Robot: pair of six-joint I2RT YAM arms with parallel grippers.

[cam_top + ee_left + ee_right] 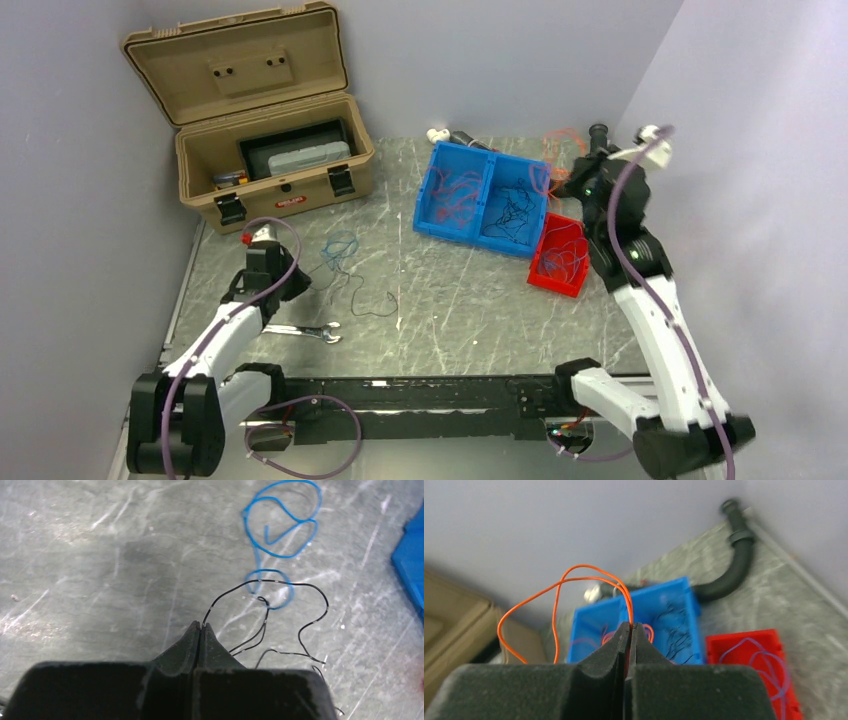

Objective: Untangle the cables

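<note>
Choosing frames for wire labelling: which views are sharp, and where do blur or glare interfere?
Left wrist: sharp, black wire and blue wire crisp, pale glare streaks on the table. Right wrist: orange wire clear, blue bin and red bin behind it blurred. Top external: evenly lit, strands too thin to follow.

Site: robotics lab bench, an enclosed test cell.

Evidence:
- Two white-and-black arms are bolted to a black rail (420,405) along the near edge of the table (450,300). The left arm (225,335) is based at 7 o'clock and the right arm (655,310) at 5 o'clock.
- Plain grey walls (480,60) box the table in from 9 through 12 to 3 o'clock.
- The tabletop is grey and heavily scratched.
- A tan hard case (290,197), lid up, sits at 11 o'clock.
- A blue bin (450,232) at 1 o'clock and a red bin (556,284) at 2 o'clock hold thin cables (512,208).
- A wrench (305,331) lies at 8 o'clock.
- A black hose (740,555) lies in the 1 o'clock corner.
</note>
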